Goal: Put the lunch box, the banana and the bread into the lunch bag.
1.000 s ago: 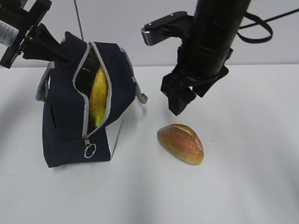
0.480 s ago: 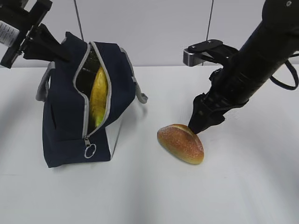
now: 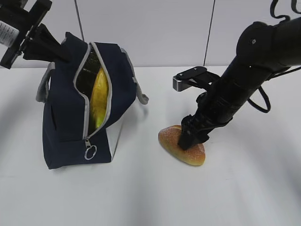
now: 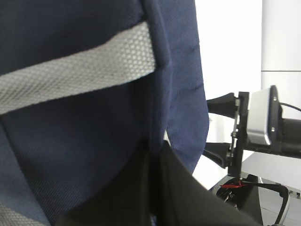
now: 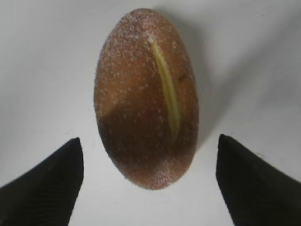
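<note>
Straddling the bread [image 5: 146, 96], the right gripper [image 5: 148, 181] has its two dark fingers spread wide to either side of the roll's near end, with pale table showing between each fingertip and the crust — nothing is gripped. From the exterior view the same gripper [image 3: 192, 136] sits low over the bread [image 3: 176, 143], its tip overlapping the roll's upper side; whether it touches the crust there is hard to say from that angle. The roll lies on the white table [image 3: 235, 188], golden-brown with a pale slash along its top, well to the right of the lunch bag [image 3: 66, 136].

The lunch bag stands on the table, leaning, its grey zipper parted in a long slit down the front and the ring pull [image 3: 90, 152] hanging at the bottom of the opening. Inside the slit the yellow banana [image 3: 99, 99] stands nearly upright. The lunch box is not visible in any view.

The left gripper [image 3: 49, 47] is at the bag's upper left corner, pinched shut on the navy fabric and holding that edge up. Its wrist view is filled with the bag's cloth [image 4: 94, 155] and a grey strap [image 4: 80, 75] crossing it — the fingers themselves are lost in dark blur at the bottom.
</note>
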